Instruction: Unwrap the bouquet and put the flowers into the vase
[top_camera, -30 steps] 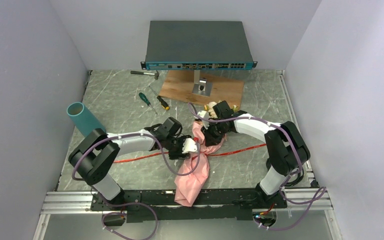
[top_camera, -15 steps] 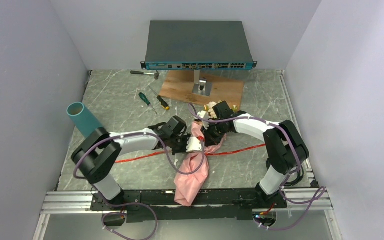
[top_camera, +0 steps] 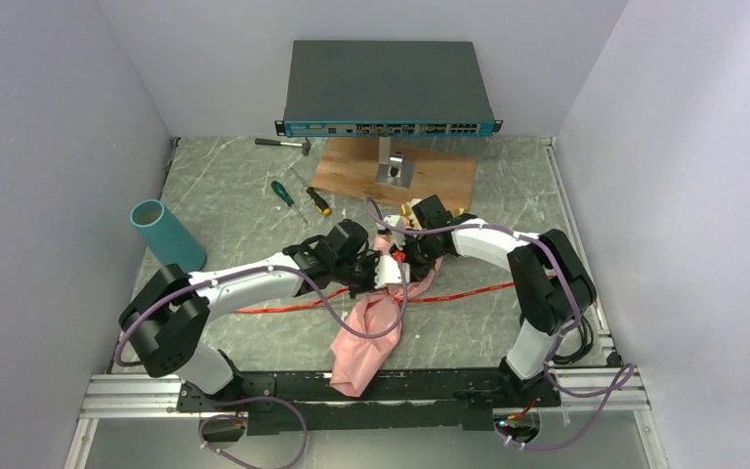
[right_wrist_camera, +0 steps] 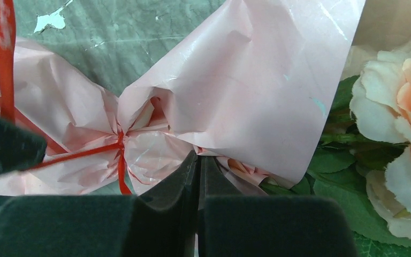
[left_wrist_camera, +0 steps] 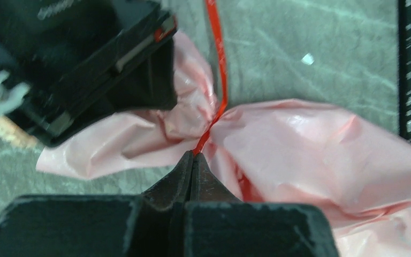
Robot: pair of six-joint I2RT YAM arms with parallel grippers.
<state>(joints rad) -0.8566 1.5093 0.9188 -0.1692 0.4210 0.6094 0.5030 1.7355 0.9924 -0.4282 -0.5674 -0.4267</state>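
Observation:
The bouquet [top_camera: 376,318] lies mid-table, its crinkled pink paper [left_wrist_camera: 310,139] cinched by a thin red ribbon [left_wrist_camera: 220,69]. My left gripper [left_wrist_camera: 193,156] is shut on that ribbon just below the cinch. My right gripper [right_wrist_camera: 198,156] is shut on an edge of the pink paper [right_wrist_camera: 257,85], beside the ribbon knot [right_wrist_camera: 120,140]. The flowers show past the paper's open end: a peach and cream rose [right_wrist_camera: 401,107] over green leaves [right_wrist_camera: 342,160]. From above, both grippers meet over the bouquet's waist [top_camera: 395,264]. The teal vase [top_camera: 164,233] stands far left, apart from both arms.
A network switch [top_camera: 387,86] on a stand over a wooden board [top_camera: 439,176] sits at the back. Two screwdrivers [top_camera: 281,192] [top_camera: 318,199] and a hammer [top_camera: 283,144] lie back left. Loose ribbon ends trail across the table [top_camera: 269,307] [top_camera: 479,290].
My left gripper went from open to shut on the ribbon and moved right and farther from the bases, up against the right gripper. The paper's near end swung slightly left.

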